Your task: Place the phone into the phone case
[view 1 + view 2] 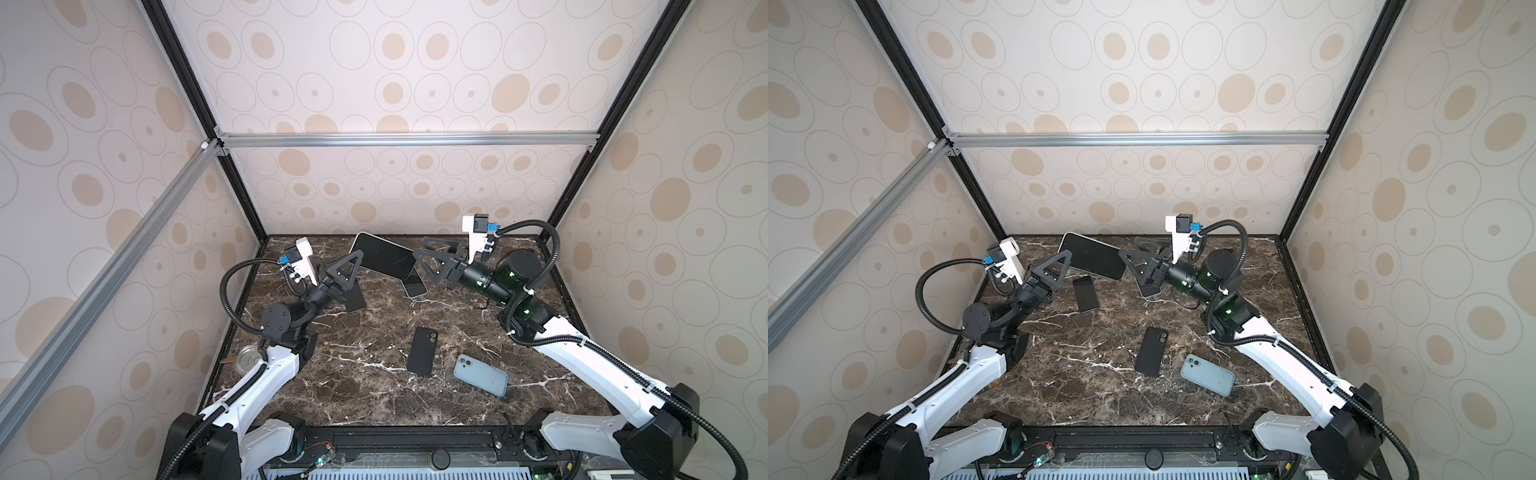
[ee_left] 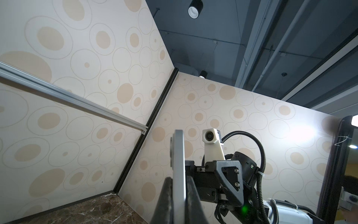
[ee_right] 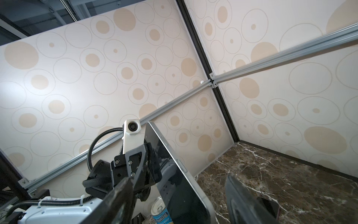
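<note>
Left gripper [image 1: 353,262] is clamped on the raised phone [image 1: 384,257]; right gripper [image 1: 422,250] straddles it, jaws apart. Black case [image 1: 422,351] lies untouched; insertion outstanding.

The dark marble table [image 1: 374,399] carries a black case [image 1: 422,351] near its middle, back up. Just right of the case, apart from it, lies a blue case [image 1: 481,375]. Behind the black case lie a pale-edged phone [image 1: 413,286], partly hidden, and further left a dark phone [image 1: 1086,293], both screen up. Far left of the black case stands a can [image 1: 249,359].
</note>
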